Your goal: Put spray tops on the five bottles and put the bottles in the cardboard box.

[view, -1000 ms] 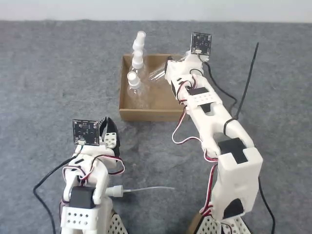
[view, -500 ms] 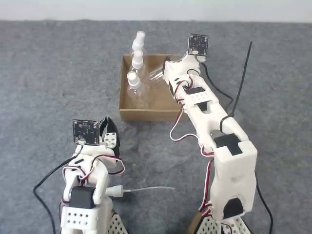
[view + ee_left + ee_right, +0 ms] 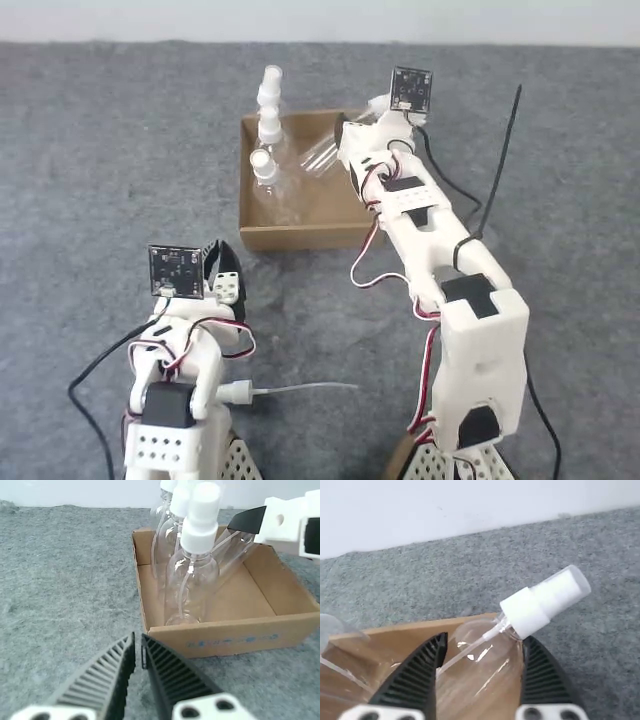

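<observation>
Bottle [image 3: 485,670] is leaning tilted in the cardboard box [image 3: 300,238], clasped by the right gripper [image 3: 484,641]; left gripper [image 3: 138,645] is sitting clenched, empty, near left.

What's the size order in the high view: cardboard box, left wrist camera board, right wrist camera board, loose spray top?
1. cardboard box
2. left wrist camera board
3. right wrist camera board: looks smaller, but it may just sit farther off, so that ranking is unsure.
4. loose spray top: long tube, but thin, least area.
</observation>
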Action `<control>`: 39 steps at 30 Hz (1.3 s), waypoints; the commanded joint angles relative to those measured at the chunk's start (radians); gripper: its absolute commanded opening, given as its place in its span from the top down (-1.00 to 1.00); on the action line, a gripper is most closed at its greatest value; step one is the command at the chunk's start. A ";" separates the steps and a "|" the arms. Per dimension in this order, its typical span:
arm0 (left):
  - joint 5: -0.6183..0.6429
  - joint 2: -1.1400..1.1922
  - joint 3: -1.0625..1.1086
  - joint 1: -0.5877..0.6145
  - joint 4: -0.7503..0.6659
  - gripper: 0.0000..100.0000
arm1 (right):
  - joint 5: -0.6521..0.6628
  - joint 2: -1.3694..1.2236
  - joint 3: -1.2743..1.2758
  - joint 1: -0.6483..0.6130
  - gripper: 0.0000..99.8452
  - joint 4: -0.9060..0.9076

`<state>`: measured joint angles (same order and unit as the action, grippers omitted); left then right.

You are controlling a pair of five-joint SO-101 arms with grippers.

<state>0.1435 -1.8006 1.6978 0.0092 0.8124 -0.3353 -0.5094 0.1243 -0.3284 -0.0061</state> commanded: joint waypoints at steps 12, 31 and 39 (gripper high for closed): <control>0.002 -0.015 -0.013 0.002 0.011 0.97 | 0.000 0.139 0.025 0.044 0.88 -0.015; 0.002 -0.014 -0.013 0.002 0.011 0.97 | 0.002 0.107 0.009 0.044 0.68 -0.044; 0.002 -0.014 -0.013 0.002 0.011 0.97 | 0.160 0.102 0.015 0.044 0.90 -0.102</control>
<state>0.1435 -1.8006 1.6978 0.0061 0.8124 -0.2401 -0.4710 0.1672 -0.3023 -0.0783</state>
